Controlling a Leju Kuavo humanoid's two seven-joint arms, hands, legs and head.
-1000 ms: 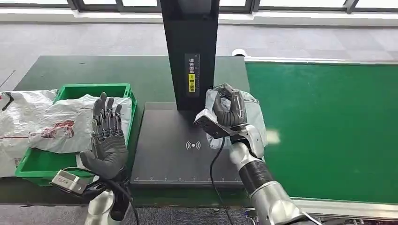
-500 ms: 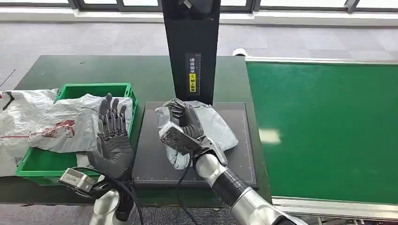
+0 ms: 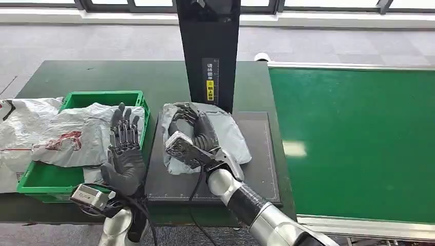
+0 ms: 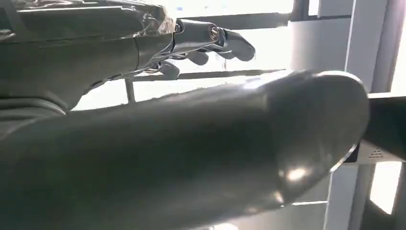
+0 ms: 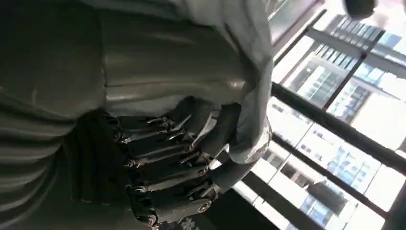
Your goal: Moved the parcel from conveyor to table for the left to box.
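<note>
With our right hand [image 3: 192, 134] gripping the parcel [image 3: 225, 134] mid-frame, we should lower it flat before letting go, left hand [image 3: 123, 148] spread.

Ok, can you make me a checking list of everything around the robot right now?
Surface: dark green table with a black scanning plate at the foot of a black post.
Job's things: grey parcel held over the plate; green conveyor to its right; green box to its left.
Clutter: white bags, one in the box, one beside it.
Hands: right hand grips the parcel, fingers curled around it; left hand raised, fingers apart, holding nothing.
Cables: black cable running from the right wrist; another at the left wrist.
Surroundings: grey floor, window frames beyond.
</note>
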